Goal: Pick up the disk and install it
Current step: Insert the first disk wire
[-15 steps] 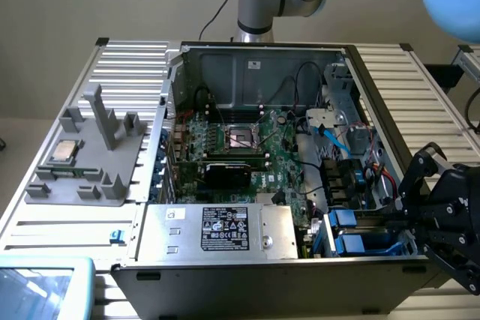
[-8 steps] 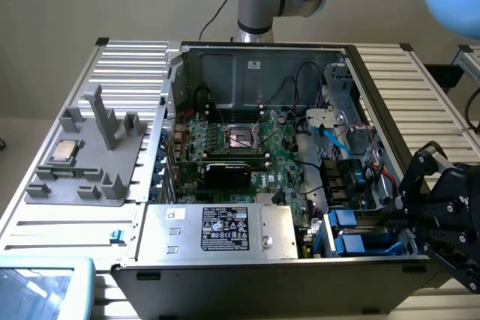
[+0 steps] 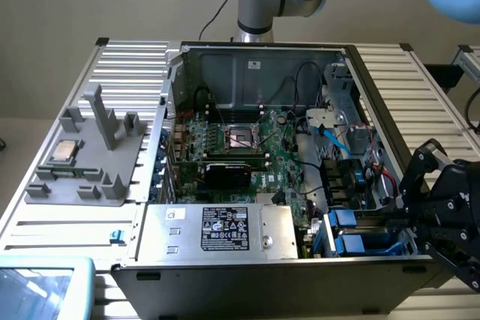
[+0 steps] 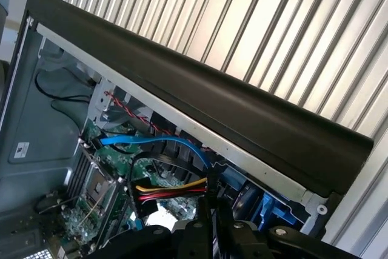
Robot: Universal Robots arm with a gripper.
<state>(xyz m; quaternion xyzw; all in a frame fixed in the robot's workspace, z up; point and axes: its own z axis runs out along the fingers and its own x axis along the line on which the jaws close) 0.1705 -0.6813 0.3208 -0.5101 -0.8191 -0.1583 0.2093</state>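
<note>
1 disk (image 3: pixel 361 245) lies flat, long axis toward the exterior view's right.

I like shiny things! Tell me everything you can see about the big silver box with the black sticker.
The silver box looks like shiny metal, long and flat-topped. A black sticker with white print sits on top. It lies inside the open computer case, along its near wall, with the green circuit board right behind it.

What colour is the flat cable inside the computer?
Blue; the cable shows best in the wrist view.
</note>
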